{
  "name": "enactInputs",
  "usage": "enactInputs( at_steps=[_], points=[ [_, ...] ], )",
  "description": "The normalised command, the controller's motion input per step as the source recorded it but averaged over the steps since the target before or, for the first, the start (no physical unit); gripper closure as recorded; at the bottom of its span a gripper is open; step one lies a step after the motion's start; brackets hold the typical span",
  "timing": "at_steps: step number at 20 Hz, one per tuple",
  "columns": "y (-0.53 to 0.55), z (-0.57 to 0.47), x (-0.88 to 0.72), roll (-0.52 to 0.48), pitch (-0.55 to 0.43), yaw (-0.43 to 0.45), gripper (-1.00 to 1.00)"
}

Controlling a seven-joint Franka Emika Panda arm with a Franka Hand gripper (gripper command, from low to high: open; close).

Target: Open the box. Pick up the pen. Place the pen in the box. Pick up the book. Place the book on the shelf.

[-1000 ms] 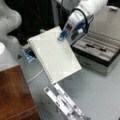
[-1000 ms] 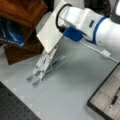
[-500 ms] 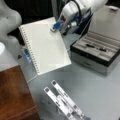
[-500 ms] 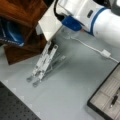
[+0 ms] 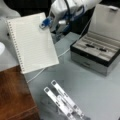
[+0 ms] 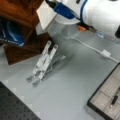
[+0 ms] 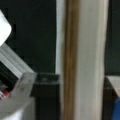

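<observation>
In a front view the white spiral-bound book (image 5: 32, 42) hangs tilted in the air, and my gripper (image 5: 46, 23) is shut on its upper right edge. Its lower left corner reaches over the reddish-brown shelf (image 5: 15, 95). In both front views the box (image 5: 90, 62) stands open with its lid (image 5: 107, 22) raised and the black pen (image 5: 96, 47) lying in a beige compartment. From the opposite side, the book (image 6: 46, 15) hangs near the shelf (image 6: 22, 12) with the gripper (image 6: 58, 8) on it. The wrist view is filled by the book's edge (image 7: 90, 60).
A silver slatted metal stand (image 5: 65, 102) lies on the grey table in front of the shelf, also seen as the stand (image 6: 45, 62). A white cable (image 6: 100, 51) runs across the table behind it. Blue items (image 6: 12, 35) sit inside the shelf.
My gripper has carried the book to a front view's left, away from the box and over the shelf's edge. The box and the pen have not moved.
</observation>
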Motion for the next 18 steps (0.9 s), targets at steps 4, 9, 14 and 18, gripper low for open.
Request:
enactInputs(
  at_steps=[4,9,14,18],
  points=[
    [-0.50,0.17,-0.19,0.071,0.004,0.168,1.00],
    [-0.40,0.01,-0.29,0.009,-0.043,0.236,1.00],
    [-0.33,-0.07,-0.40,-0.038,-0.075,0.276,1.00],
    [-0.32,-0.10,-0.43,-0.063,-0.120,0.308,1.00]
  ],
)
